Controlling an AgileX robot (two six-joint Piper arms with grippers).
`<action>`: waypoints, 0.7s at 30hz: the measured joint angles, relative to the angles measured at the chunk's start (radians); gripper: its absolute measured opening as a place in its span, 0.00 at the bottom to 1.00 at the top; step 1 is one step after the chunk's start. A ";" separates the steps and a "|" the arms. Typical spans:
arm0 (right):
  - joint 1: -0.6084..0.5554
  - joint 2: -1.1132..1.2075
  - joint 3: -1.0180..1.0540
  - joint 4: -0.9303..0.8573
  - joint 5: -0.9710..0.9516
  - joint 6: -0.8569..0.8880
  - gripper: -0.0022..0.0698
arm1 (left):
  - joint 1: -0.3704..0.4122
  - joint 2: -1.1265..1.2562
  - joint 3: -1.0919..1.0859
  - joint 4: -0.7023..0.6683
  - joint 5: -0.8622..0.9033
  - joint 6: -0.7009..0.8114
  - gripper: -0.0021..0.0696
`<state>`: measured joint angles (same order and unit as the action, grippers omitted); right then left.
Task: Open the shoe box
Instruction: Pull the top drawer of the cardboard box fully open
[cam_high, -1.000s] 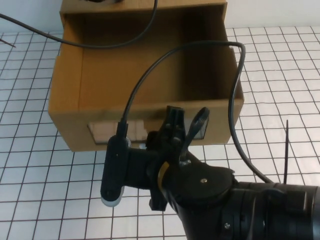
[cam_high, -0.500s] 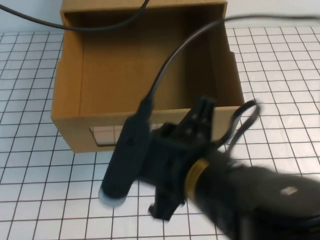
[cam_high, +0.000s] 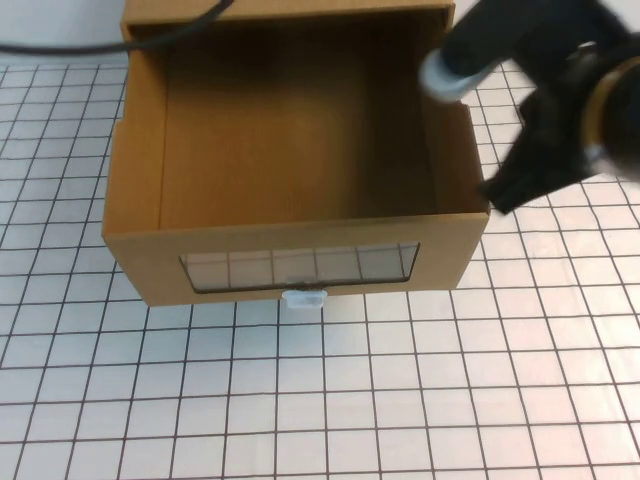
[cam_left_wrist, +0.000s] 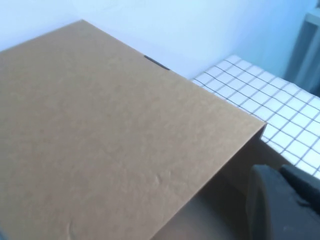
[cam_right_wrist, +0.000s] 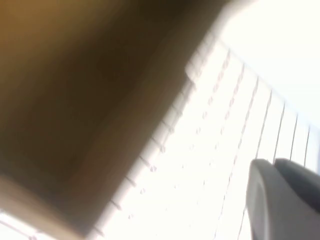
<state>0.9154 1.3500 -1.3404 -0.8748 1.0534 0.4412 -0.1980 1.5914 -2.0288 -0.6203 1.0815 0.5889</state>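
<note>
The brown cardboard shoe box (cam_high: 140, 250) stands open on the gridded table, its inside bare. A clear window (cam_high: 300, 266) is set in its front wall, and its lid (cam_high: 290, 10) stands up at the back. In the left wrist view the lid (cam_left_wrist: 110, 125) fills the picture, and my left gripper (cam_left_wrist: 285, 205) shows as a dark shape close beside its edge. My right arm (cam_high: 570, 90) hangs blurred above the box's right rear corner. In the right wrist view my right gripper (cam_right_wrist: 272, 162) is shut on nothing, above the table beside the box wall (cam_right_wrist: 75, 100).
A small pale tab (cam_high: 304, 298) lies on the table against the box's front wall. White gridded table (cam_high: 320, 400) spreads in front of the box and to both sides. A black cable (cam_high: 150, 40) crosses the box's rear left corner.
My right arm has swung from in front of the box up to its right rear corner, and its gripper has gone from open to shut. The pale tab now shows.
</note>
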 joint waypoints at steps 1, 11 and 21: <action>-0.052 -0.005 0.000 0.052 0.000 -0.029 0.01 | 0.000 -0.025 0.038 0.002 -0.019 0.008 0.03; -0.590 -0.161 0.046 0.702 -0.045 -0.399 0.01 | 0.000 -0.459 0.616 0.031 -0.354 0.115 0.03; -0.732 -0.546 0.509 1.110 -0.385 -0.561 0.01 | 0.000 -1.024 1.263 -0.009 -0.650 0.153 0.03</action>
<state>0.1831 0.8039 -0.8310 0.2349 0.6684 -0.1201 -0.1980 0.5673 -0.7660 -0.6295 0.4313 0.7421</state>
